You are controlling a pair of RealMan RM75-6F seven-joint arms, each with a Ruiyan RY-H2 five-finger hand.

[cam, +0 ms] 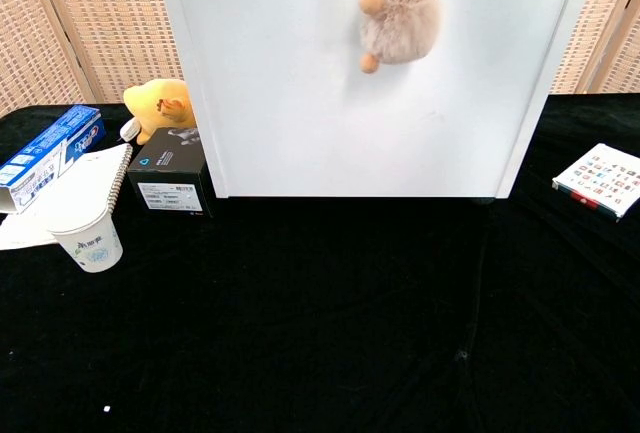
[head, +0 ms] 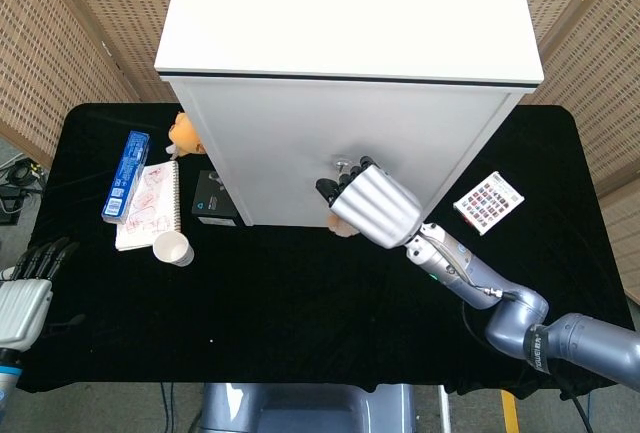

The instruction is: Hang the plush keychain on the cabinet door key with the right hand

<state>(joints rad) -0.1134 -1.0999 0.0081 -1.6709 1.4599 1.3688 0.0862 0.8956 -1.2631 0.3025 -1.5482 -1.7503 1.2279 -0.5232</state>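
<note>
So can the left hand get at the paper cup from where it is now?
Probably yes. The left hand sits open at the table's near left edge, and only bare black cloth lies between it and the paper cup.

Cabinet (head: 340, 143) blocked centre-rear; cup (cam: 90, 241), box (cam: 168, 183), notebook (head: 150, 205) crowded left; card pack (head: 489, 202) sat right; front cloth (cam: 330, 333) open.

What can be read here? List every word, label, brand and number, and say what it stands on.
Nothing reads clearly enough to quote.
Blue box: white lettering, blurred.
Paper cup: small print, too small to read.
Black box: white label and logo, too small.
Notebook: red scribbles, illegible.
Card: a grid of coloured squares, with no legible text.
</note>
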